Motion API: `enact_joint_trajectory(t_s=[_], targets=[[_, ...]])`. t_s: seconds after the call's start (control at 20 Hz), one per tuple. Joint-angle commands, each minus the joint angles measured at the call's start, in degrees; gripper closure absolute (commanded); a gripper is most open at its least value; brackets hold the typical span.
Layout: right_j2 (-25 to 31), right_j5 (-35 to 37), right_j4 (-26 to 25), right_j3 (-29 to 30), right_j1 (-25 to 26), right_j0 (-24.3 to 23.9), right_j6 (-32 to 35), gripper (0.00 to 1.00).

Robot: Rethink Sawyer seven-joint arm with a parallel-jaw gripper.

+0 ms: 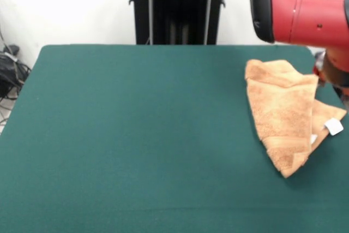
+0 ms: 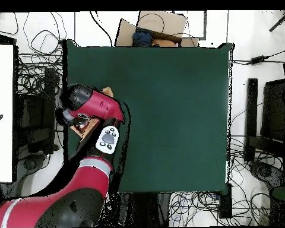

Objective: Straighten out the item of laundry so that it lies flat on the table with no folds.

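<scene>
Nearest the front camera stretches a broad bare reach of the dark green surface (image 1: pixel 136 151), which fills most of that view. On its right side lies the towel (image 1: pixel 283 115), light orange-tan terry cloth, not flat but folded over itself into a rough wedge: wide and rumpled at the far end, narrowing to a point at the near end. A woven border band shows near that point. A second layer pokes out from under the right edge of the fold, and a small white tag (image 1: pixel 333 126) sits on this flap, close to the surface's right edge.

Above and behind the towel, the red arm (image 1: pixel 311 12) enters from the upper right of the front view, a thick red link with a black collar. Lower parts of the arm show at the right edge just beside the towel's far right corner; whether they touch the cloth cannot be told.

From overhead, the arm (image 2: pixel 91 107) bends over the left side of the green surface (image 2: pixel 168 107), and it covers almost all of the towel (image 2: pixel 107 91); only small tan bits peep out beside the red housing. The end effector is hidden beneath the arm here and cut off in the front view, so its opening cannot be told.

Beyond the surface's far edge in the overhead view sits a cardboard box (image 2: pixel 162 27).
</scene>
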Motion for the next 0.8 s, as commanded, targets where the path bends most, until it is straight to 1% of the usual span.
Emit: enact_joint_trajectory(t_s=[0.05, 0.25, 0.45, 0.6, 0.65, 0.8], targets=[[-5.7, 0.9, -6.9, -9.2, 7.3, -0.2, 19.8, 0.00], [-8.9, 6.5, -9.3, -14.5, 9.9, -1.1, 21.8, 0.00], [-11.5, 12.8, -11.0, -15.9, 9.3, -1.0, 23.7, 0.00], [-13.0, 14.3, -11.4, -12.9, 6.8, 0.5, 25.0, 0.00], [-12.7, 13.7, -11.0, -9.3, 4.7, 1.0, 25.1, 0.00], [-11.4, 11.0, -9.8, -5.5, 3.7, 0.9, 24.3, 0.00]])
